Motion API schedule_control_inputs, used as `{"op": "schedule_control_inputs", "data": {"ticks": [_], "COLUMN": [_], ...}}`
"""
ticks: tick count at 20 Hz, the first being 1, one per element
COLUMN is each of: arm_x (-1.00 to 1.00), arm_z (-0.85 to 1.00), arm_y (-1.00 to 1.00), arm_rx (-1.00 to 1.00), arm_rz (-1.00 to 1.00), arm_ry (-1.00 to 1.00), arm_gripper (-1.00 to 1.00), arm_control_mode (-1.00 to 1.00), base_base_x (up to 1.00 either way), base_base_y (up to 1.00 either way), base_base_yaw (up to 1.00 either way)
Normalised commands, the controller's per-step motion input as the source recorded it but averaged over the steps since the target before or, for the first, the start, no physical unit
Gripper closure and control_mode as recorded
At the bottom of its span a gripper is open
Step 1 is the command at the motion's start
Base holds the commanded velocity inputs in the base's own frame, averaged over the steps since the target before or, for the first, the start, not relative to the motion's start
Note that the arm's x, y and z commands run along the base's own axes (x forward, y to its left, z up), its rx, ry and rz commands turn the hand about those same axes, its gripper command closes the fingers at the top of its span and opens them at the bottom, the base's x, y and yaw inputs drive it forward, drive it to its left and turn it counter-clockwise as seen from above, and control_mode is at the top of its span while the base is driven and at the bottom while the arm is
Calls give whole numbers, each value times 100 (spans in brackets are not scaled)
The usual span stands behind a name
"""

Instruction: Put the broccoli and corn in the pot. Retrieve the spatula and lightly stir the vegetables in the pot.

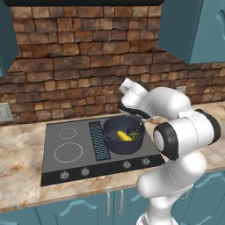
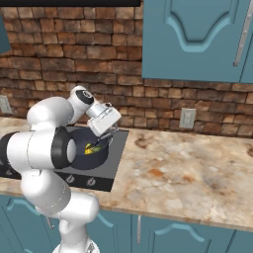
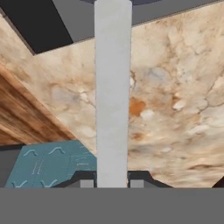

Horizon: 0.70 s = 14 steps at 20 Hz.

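Left base view: one pot (image 1: 115, 143) containing one corn (image 1: 124, 136), one broccoli (image 1: 133, 131); gripper (image 3: 112, 183) pinching one spatula (image 3: 113, 92), handle toward 2 o'clock.

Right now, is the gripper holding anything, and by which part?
Yes: the gripper has its jaws shut on the spatula, gripping its light grey handle. The head end reaches toward the pot.

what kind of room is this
A home kitchen, rendered rather than real. A cooktop set into a marbled counter carries a pot with vegetables in it, a brick wall runs behind, and teal cabinets hang above.
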Motion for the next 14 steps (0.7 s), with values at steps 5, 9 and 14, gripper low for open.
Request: {"op": "schedule_control_inputs", "data": {"ticks": [5, 9, 14], "arm_x": [23, 29, 24], "arm_z": [-12, -27, -2], "arm_y": [0, 0, 2], "arm_rx": [-5, -7, -5], "arm_rz": [0, 0, -1], "arm_ry": [1, 0, 1], "arm_gripper": [100, 100, 100], "arm_control_mode": [-100, -100, -100], "base_base_x": [0, 0, 0], "base_base_y": [0, 0, 0], "base_base_yaw": [0, 0, 0]}}
